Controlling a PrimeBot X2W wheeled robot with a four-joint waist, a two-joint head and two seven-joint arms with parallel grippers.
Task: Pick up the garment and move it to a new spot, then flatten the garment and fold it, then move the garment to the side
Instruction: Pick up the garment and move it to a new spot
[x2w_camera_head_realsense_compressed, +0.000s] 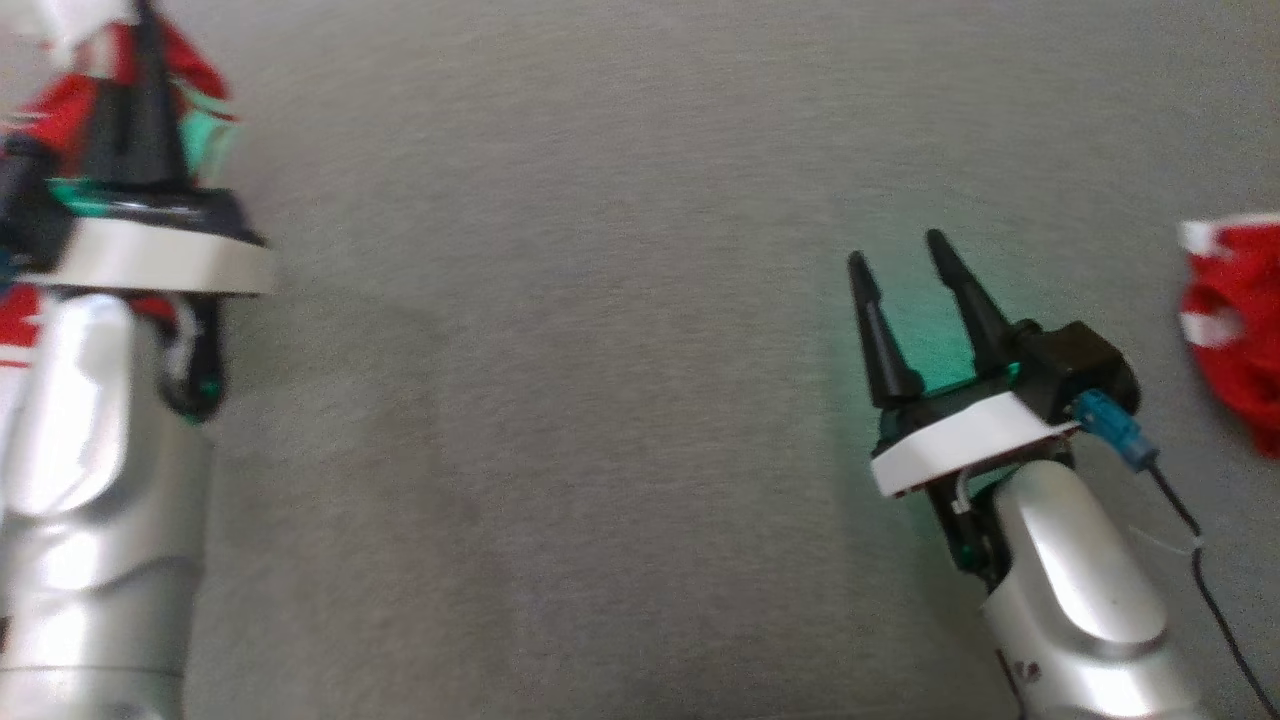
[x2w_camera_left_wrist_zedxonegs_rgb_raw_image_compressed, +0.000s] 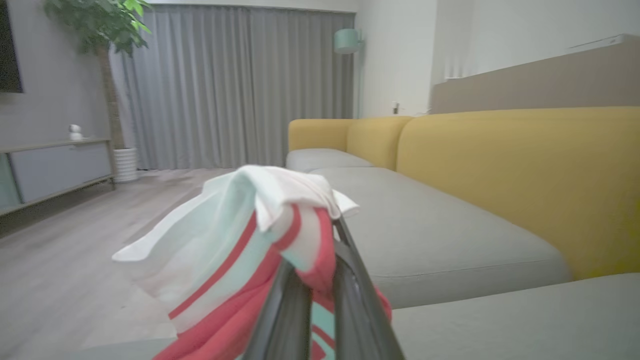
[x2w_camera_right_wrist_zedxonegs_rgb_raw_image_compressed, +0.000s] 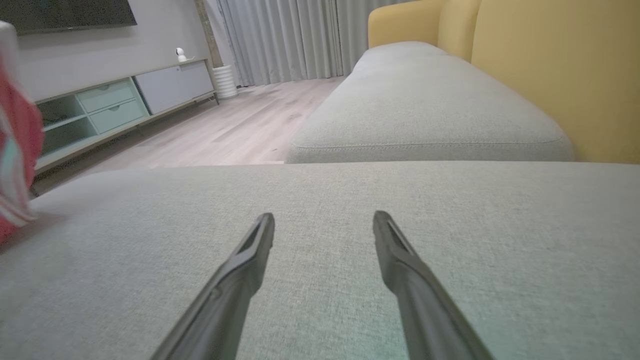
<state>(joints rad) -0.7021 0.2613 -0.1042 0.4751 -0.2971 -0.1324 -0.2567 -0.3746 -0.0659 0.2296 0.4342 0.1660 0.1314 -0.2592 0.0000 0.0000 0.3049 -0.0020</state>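
Left pincer (x2w_camera_head_realsense_compressed: 143, 45) is clenched on the garment (x2w_camera_left_wrist_zedxonegs_rgb_raw_image_compressed: 225, 240), a red, white and mint piece. The fabric is bunched over and around both fingers and hangs down on either side. It sits at the left edge of the grey seat cushion (x2w_camera_head_realsense_compressed: 600, 350), on the side where the cushion drops to the wooden floor (x2w_camera_left_wrist_zedxonegs_rgb_raw_image_compressed: 60, 260). In the right wrist view its lower end reaches down to the cushion at that edge; can't tell whether it touches.

Right pincer (x2w_camera_right_wrist_zedxonegs_rgb_raw_image_compressed: 324, 222) is released, fingers spread wide and low over the cushion, towards its right side and well apart from the garment. A wide stretch of grey fabric lies between the two pincers.

Around:
- second red-and-white cloth (x2w_camera_head_realsense_compressed: 1235, 320) lying crumpled on the cushion at its right edge, just right of the right pincer, not touching it
- blue connector (x2w_camera_head_realsense_compressed: 1115, 430) and thin black cable (x2w_camera_head_realsense_compressed: 1215, 600) on the right wrist, trailing over the cushion on that side
- next seat cushion (x2w_camera_right_wrist_zedxonegs_rgb_raw_image_compressed: 425, 110) straight ahead of the fingers, across a seam
- yellow backrest (x2w_camera_left_wrist_zedxonegs_rgb_raw_image_compressed: 525, 175) along the right of both cushions
- across the floor: low TV cabinet (x2w_camera_right_wrist_zedxonegs_rgb_raw_image_compressed: 125, 95) with a small white camera (x2w_camera_right_wrist_zedxonegs_rgb_raw_image_compressed: 180, 54) on top, potted tree (x2w_camera_left_wrist_zedxonegs_rgb_raw_image_compressed: 100, 25), grey curtain (x2w_camera_left_wrist_zedxonegs_rgb_raw_image_compressed: 225, 85), mint floor lamp (x2w_camera_left_wrist_zedxonegs_rgb_raw_image_compressed: 347, 40)
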